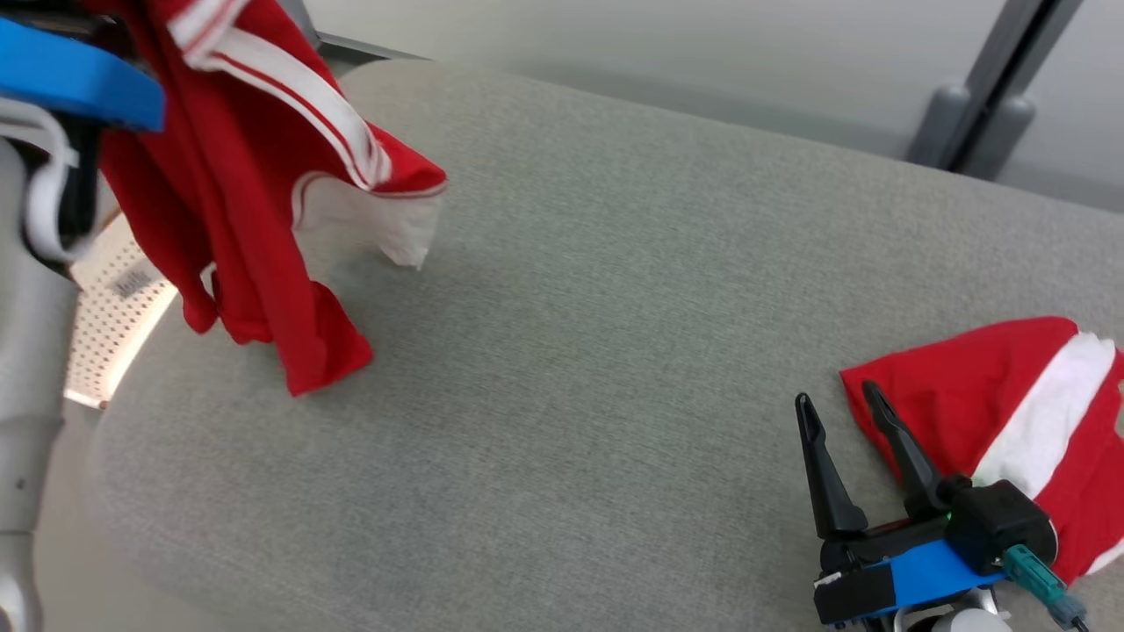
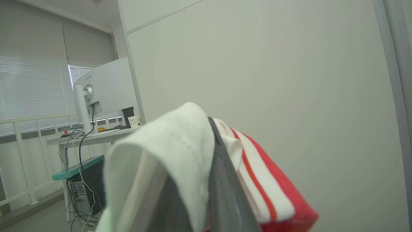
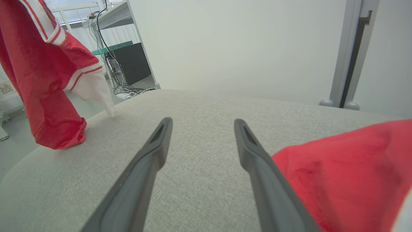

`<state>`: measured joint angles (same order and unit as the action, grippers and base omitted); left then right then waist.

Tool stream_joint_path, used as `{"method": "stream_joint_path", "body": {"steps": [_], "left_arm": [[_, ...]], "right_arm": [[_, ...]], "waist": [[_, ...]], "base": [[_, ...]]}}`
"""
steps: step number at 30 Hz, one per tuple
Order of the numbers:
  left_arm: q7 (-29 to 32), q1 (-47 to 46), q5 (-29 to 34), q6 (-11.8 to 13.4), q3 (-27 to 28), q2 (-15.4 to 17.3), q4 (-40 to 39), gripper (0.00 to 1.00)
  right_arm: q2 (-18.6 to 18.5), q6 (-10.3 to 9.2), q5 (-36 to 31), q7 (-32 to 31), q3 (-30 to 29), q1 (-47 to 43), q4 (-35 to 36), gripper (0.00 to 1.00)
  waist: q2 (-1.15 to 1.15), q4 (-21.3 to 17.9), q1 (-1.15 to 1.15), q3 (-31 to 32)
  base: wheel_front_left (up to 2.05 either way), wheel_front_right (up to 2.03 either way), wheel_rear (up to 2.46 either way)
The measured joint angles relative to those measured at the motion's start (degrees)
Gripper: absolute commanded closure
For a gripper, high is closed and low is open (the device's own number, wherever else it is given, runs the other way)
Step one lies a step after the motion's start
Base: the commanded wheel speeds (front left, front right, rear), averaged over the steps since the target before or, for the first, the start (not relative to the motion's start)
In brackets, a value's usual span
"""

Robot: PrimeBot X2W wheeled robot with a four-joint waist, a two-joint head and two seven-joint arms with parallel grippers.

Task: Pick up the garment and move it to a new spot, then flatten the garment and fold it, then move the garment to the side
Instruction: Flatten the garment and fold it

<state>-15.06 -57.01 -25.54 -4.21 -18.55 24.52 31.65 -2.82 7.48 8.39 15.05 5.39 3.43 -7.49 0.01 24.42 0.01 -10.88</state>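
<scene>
A red garment [image 1: 246, 175] with white striped trim hangs at the upper left, and its lower hem touches the grey padded table [image 1: 571, 307]. My left gripper [image 2: 210, 120] is shut on its top, with the white and red cloth draped over the dark fingers [image 2: 225, 187]. The same garment [image 3: 42, 80] hangs at the left of the right wrist view. My right gripper [image 1: 836, 395] rests low over the table's near right, open and holding nothing. Just to its right, a second red and white garment [image 1: 983, 395] lies folded on the table.
A grey post [image 1: 992, 114] stands beyond the table's far right edge. A white perforated panel [image 1: 114, 325] sits beside the table's left edge. Off to the left are a desk with a monitor [image 2: 106, 87], cables and a computer case [image 3: 132, 62].
</scene>
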Motion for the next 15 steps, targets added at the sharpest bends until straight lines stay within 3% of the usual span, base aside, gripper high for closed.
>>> {"method": "stream_joint_path", "body": {"steps": [15], "left_arm": [[-0.01,-10.39,3.87,0.14,7.13,6.11,1.71,1.00]], "right_arm": [[-2.34,0.00,-1.81,-0.20,1.76,3.47,9.25,0.00]], "waist": [[0.00,-10.32,0.01,-10.68]], "base": [[0.00,0.00,0.00]]}}
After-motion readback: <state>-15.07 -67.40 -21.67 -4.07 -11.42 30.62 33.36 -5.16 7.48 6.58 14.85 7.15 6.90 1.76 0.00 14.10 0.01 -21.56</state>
